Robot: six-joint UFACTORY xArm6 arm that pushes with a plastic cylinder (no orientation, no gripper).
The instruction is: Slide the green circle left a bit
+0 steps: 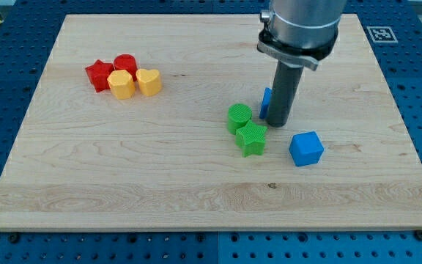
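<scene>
Just right of the green circle (239, 116) sits my tip (275, 124) — bare rod, no jaws — half hiding a blue block (267, 102).

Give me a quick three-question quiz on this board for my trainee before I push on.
1. True or false: my tip sits at the view's right of the green circle.
2. Which block touches the green circle on its lower right? A) green star B) blue cube C) yellow heart
3. Fill in: a blue block is partly hidden behind the ____.

Key: 1 true; 2 A; 3 rod.
</scene>
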